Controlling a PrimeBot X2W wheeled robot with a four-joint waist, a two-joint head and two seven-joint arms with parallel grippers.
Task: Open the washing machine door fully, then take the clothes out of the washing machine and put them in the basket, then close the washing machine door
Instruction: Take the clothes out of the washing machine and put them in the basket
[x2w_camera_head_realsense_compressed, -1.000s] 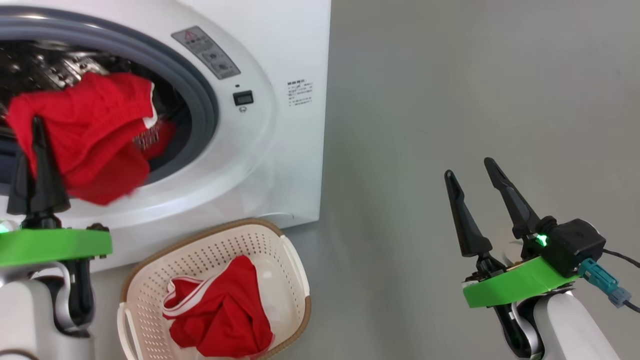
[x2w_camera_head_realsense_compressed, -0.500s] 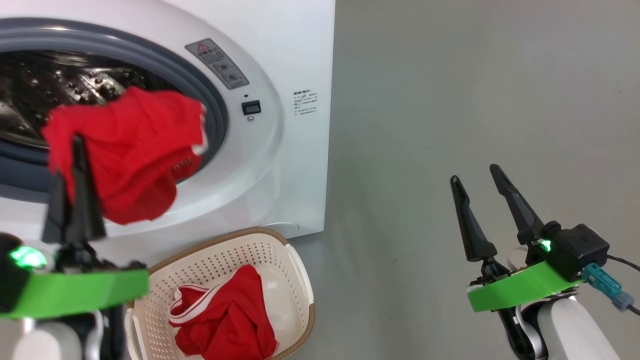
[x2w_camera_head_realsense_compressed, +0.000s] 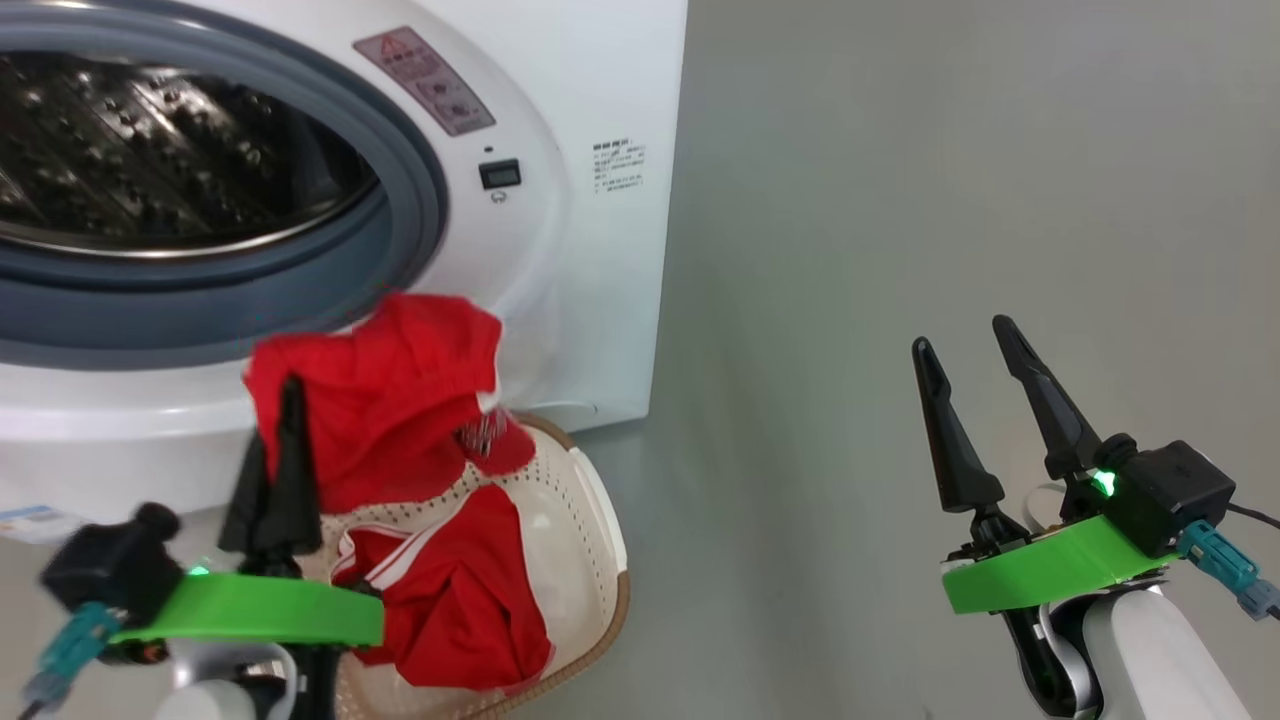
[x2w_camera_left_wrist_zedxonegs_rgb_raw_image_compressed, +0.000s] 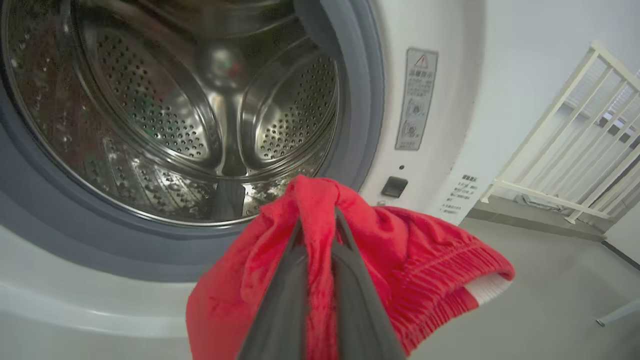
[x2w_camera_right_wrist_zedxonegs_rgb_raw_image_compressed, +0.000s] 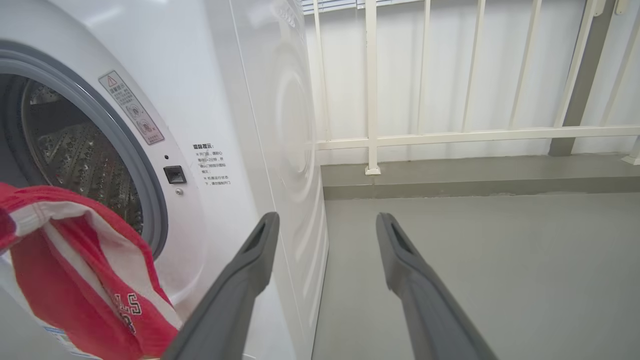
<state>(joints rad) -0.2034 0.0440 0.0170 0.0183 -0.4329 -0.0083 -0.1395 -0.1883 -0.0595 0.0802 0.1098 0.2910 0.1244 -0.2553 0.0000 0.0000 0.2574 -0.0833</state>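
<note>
- The left gripper (x2w_camera_head_realsense_compressed: 290, 400) presses its two dark fingers tight together on a red cloth (x2w_camera_head_realsense_compressed: 390, 390), pinching a fold of it.
- The red cloth hangs in the air, in front of the white washing machine (x2w_camera_head_realsense_compressed: 590, 300) and just above the back part of the basket (x2w_camera_head_realsense_compressed: 600, 530).
- It is outside the drum (x2w_camera_head_realsense_compressed: 150, 150).
- The red cloth has a stretchy ribbed edge and a white band (the right wrist view also shows some letters printed on it).
- A second red cloth (x2w_camera_head_realsense_compressed: 460, 600) with white stripes lies bunched up inside the basket.
- The basket is cream with lots of little holes and a brown rim. It sits on the grey floor (x2w_camera_head_realsense_compressed: 900, 200), close to the bottom front of the washing machine.
- The round mouth of the washing machine is open. The shiny steel drum shows inside, and the grey rubber ring (x2w_camera_head_realsense_compressed: 400, 230) goes around it.
- The right gripper (x2w_camera_head_realsense_compressed: 960, 335) is off to the side over the floor, well apart from the basket. Its fingers are spread wide with nothing between them.
- A white railing (x2w_camera_right_wrist_zedxonegs_rgb_raw_image_compressed: 450, 135) stands at the far edge of the floor, beside the washing machine.
</note>
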